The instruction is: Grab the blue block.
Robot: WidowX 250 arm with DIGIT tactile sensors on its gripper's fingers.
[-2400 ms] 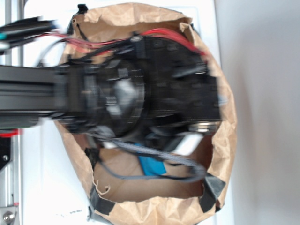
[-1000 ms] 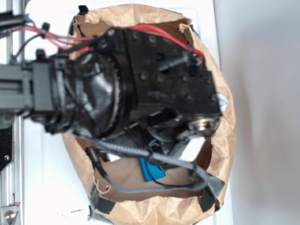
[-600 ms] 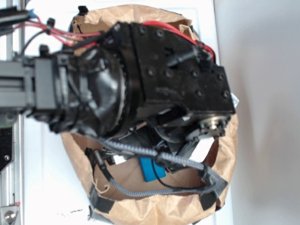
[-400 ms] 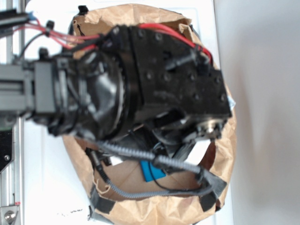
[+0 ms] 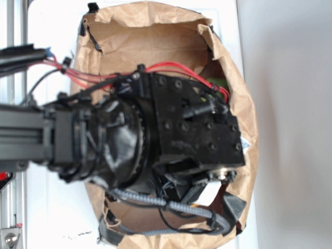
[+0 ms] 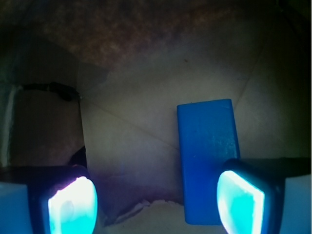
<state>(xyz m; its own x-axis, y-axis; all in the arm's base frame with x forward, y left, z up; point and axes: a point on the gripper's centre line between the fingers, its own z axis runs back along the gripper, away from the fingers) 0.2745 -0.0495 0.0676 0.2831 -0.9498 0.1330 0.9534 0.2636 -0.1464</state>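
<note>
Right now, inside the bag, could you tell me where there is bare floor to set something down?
Bare floor lies left of the blue block, reaching the bag wall, and beyond the block's far end. The right side is crowded: the right fingertip overlaps the block. From outside, the arm hides most of the bag.

A: Where does the exterior view look from?

B: From overhead, facing straight down. The arm (image 5: 129, 140) sits close to the lens and covers most of the paper bag (image 5: 155, 31).

A: And the wrist view?

B: It is mounted just behind the gripper (image 6: 156, 202) and faces the bag floor (image 6: 131, 117) at close range. The blue block (image 6: 207, 146) fills only a small part of the frame.

A: What do they share?

B: The bag interior and the gripper.
</note>
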